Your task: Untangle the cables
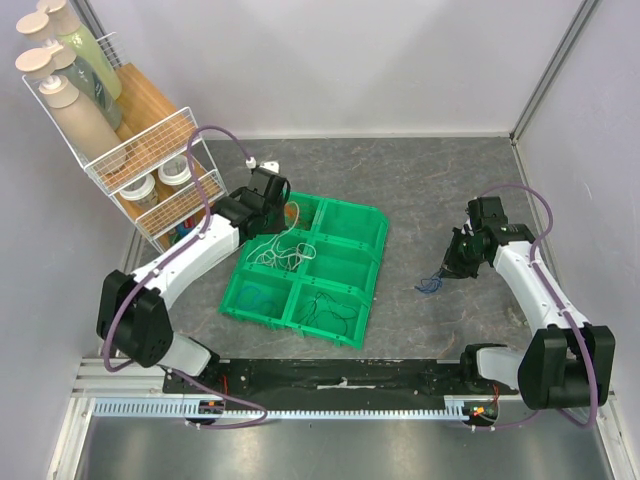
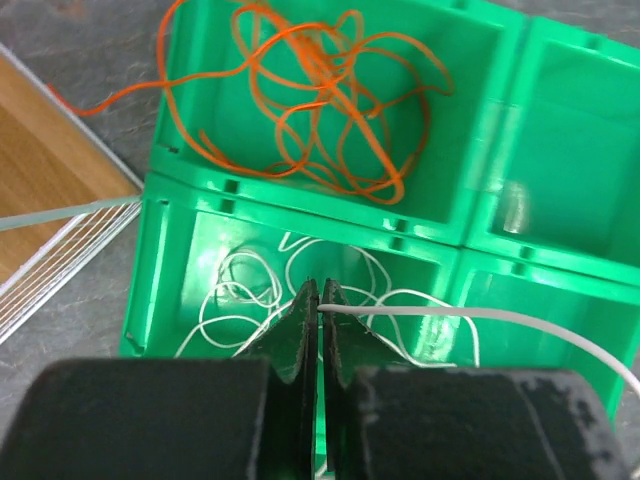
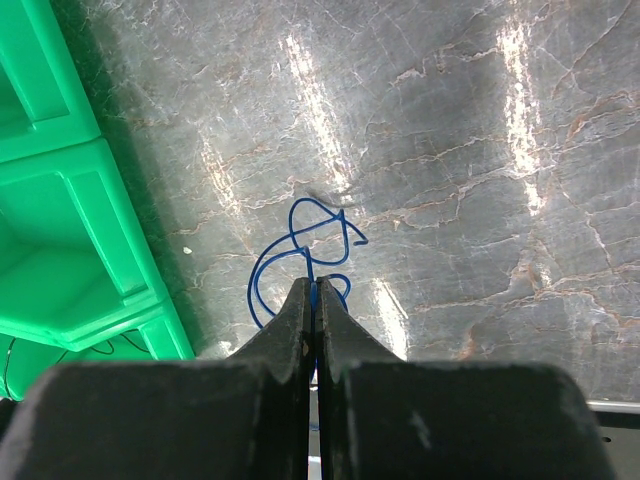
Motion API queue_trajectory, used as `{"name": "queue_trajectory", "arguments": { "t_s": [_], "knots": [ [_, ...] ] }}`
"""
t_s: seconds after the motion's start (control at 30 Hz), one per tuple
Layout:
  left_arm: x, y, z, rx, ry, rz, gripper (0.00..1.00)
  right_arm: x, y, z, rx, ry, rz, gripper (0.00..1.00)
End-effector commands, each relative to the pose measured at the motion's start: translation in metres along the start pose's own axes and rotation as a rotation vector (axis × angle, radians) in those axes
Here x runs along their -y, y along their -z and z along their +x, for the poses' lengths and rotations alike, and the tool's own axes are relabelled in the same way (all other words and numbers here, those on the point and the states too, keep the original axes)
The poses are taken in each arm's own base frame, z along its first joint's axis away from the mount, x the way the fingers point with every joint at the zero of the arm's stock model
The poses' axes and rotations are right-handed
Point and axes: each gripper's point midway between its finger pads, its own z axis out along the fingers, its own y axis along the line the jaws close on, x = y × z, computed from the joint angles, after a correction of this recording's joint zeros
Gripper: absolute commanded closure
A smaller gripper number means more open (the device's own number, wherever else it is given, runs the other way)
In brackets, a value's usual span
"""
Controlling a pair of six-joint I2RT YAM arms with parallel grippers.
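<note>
Tabletop point(image 1: 420, 180): grey; green tray point(image 1: 378, 255) central.
Left gripper point(image 2: 318, 298): pinched white cable point(image 2: 450, 313) (limp, light, likely snag-prone).
Right gripper point(image 3: 313, 290): pinched blue cable point(image 3: 296, 208) near loop.

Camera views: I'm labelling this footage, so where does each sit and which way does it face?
Top external: above and behind, looking down on table, green tray and wire rack; both arms show.
Left wrist: on the left arm, facing down into the tray at orange cable and white cable; left jaws shut on the white cable.
Right wrist: on the right arm, facing down at the table; right jaws shut on blue cable.
Shared: all three show the green tray.
</note>
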Motion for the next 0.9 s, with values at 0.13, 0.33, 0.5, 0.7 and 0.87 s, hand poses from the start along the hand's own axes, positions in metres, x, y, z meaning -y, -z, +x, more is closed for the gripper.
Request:
{"name": "queue_trajectory", "arguments": {
  "t_s": [0.13,0.33,0.5,0.7,0.87],
  "knots": [
    [-0.011,-0.033,0.035,-0.183,0.044,-0.031,0.96,-0.002,0.007,-0.004,0.031,0.022,-0.013,1.0],
    [-0.011,-0.023,0.038,-0.227,0.076,-0.037,0.82,-0.004,0.012,-0.012,0.048,0.034,-0.008,1.0],
    [-0.011,0.008,0.028,-0.179,0.077,0.002,0.57,-0.005,0.011,-0.014,0.048,0.035,-0.008,1.0],
    [-0.009,0.037,0.029,-0.166,0.084,0.063,0.48,-0.005,0.008,-0.016,0.037,0.047,-0.003,1.0],
    [0.002,0.051,0.031,-0.17,0.094,0.149,0.48,-0.006,0.005,-0.016,0.025,0.054,-0.006,1.0]
  ]
}}
